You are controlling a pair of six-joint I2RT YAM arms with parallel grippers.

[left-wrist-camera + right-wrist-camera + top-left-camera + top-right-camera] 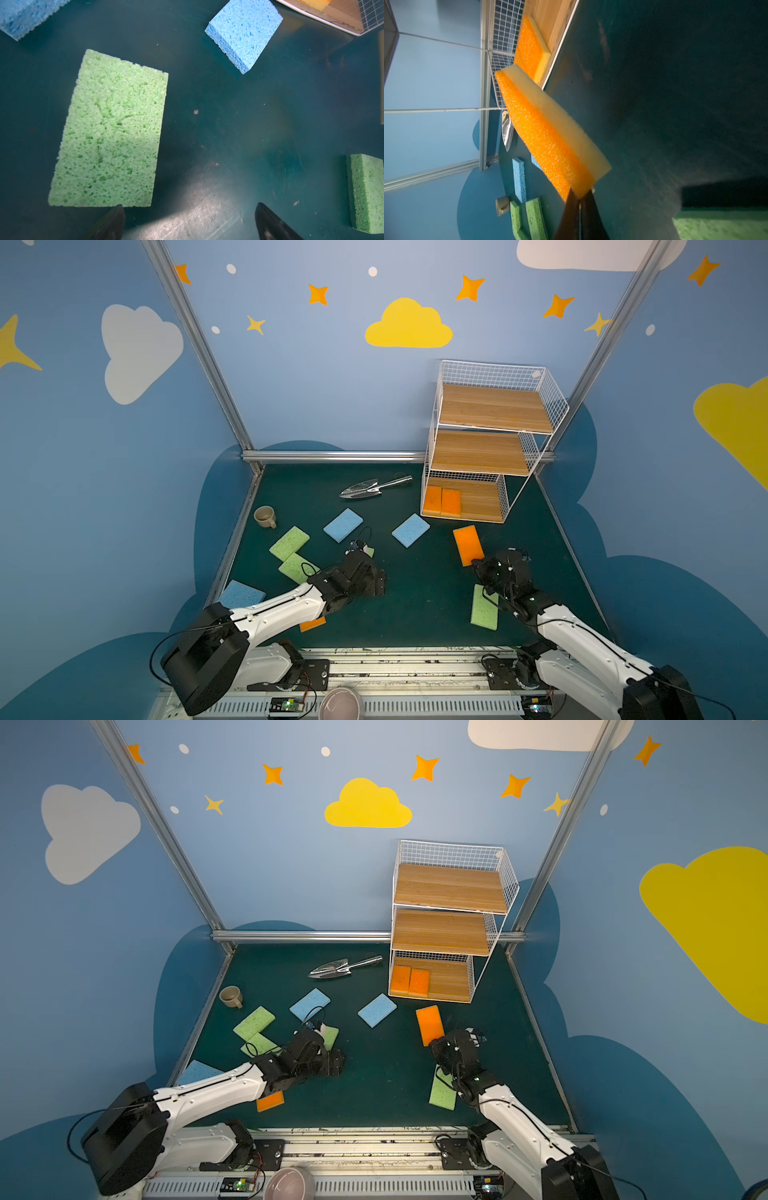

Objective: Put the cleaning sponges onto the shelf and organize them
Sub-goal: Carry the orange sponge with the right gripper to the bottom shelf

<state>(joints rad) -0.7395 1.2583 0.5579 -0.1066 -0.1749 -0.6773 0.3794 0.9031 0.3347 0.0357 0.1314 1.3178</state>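
At the lower left of both top views, a light blue sponge (242, 594) lies flat on the dark green desk (415, 614), partly hidden by your left arm. Above it, a beige cup (265, 516) stands near the desk's left edge. Right of the cup, an upper green sponge (289, 542) and a lower green sponge (297, 568) lie touching.

Your left tool (189, 205) hangs over the desk at centre-left with its jaws spread wide and nothing between them. In the left wrist view a third green sponge (108, 133) lies flat just beside one fingertip (112, 222); you cannot tell whether they touch. Below that arm, an orange sponge corner (312, 624) shows.

In the middle, a left blue sponge (343, 524) and a right blue sponge (410, 529) lie apart, with a shiny metal trowel (374, 487) above them near the back.

Right of centre, the shelf (478, 452) stands at the back of the desk. On its bottom board a first shelved orange sponge (433, 499) and a second shelved orange sponge (451, 502) sit side by side at the left end.

Just below the shelf, your right tool (580, 195) is clamped on the near end of a held orange sponge (550, 133), orange face up, yellow layer toward the desk. At the lower right, a fourth green sponge (484, 608) lies partly under your right arm.
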